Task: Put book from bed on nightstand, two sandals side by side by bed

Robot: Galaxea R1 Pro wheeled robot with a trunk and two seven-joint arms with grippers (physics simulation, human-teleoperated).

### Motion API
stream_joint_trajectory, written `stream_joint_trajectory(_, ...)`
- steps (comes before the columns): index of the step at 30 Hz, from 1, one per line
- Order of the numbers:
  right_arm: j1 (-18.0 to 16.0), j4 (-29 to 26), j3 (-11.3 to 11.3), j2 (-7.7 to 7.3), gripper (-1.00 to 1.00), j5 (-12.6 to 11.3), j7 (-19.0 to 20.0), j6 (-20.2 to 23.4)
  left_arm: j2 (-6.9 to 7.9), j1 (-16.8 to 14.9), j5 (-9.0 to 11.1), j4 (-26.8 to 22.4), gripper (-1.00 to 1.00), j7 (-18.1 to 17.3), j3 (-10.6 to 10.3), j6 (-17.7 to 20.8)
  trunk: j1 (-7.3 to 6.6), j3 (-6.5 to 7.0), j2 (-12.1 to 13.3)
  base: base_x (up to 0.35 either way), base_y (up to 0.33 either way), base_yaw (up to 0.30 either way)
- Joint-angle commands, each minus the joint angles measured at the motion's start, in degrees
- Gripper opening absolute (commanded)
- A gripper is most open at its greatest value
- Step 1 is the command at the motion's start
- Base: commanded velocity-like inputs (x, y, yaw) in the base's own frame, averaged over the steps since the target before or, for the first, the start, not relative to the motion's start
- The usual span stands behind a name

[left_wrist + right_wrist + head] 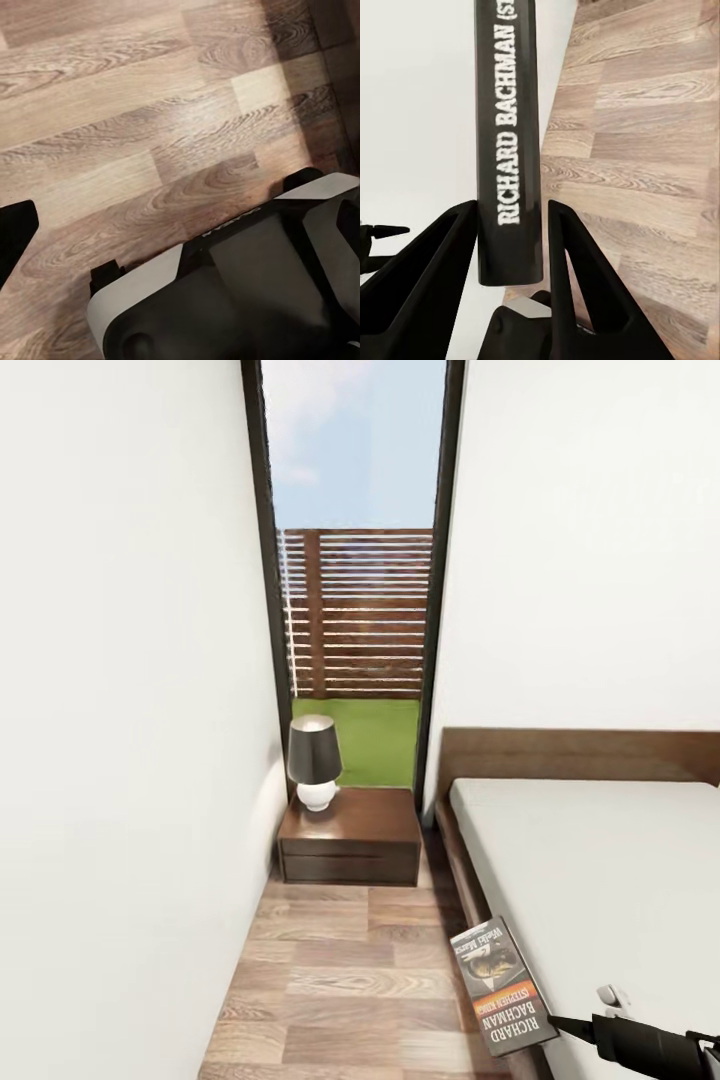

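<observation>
The book (503, 985), a thin paperback with an orange band and "RICHARD BACHMAN" lettering, hangs over the bed's near edge at the lower right, with my right gripper (556, 1024) shut on it. In the right wrist view its dark spine (508, 150) stands upright between the two black fingers (431, 277). The bed (600, 860) has a light-grey mattress and a brown headboard. A nightstand (350, 835) stands ahead by the window, left of the bed. My left gripper (165, 195) hangs open over wood floor with nothing between its fingers. The sandals are out of view.
A white-based lamp (315, 762) with a dark shade sits on the nightstand's left part. A white wall (130, 760) closes the left side, leaving a narrow strip of plank floor (340, 980) beside the bed. My own base (240, 285) shows under the left arm.
</observation>
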Motion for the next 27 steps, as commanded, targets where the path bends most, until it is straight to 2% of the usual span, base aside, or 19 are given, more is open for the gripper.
stream_joint_trajectory(1, -0.1, 0.0, 0.2, -0.04, -1.0, -0.7, 0.1, 0.6, 0.01, 0.0, -0.6, 0.0, 1.0, -0.2, 0.4, -0.2, 0.05, -0.11, -0.1, 0.327, 0.0, 0.0)
stream_joint_trajectory(27, -0.1, 0.0, 0.2, -0.04, -1.0, -0.8, 0.0, 0.6, 0.01, 0.0, -0.6, 0.0, 1.0, -0.2, 0.4, -0.2, 0.05, -0.11, -0.1, 0.327, 0.0, 0.0)
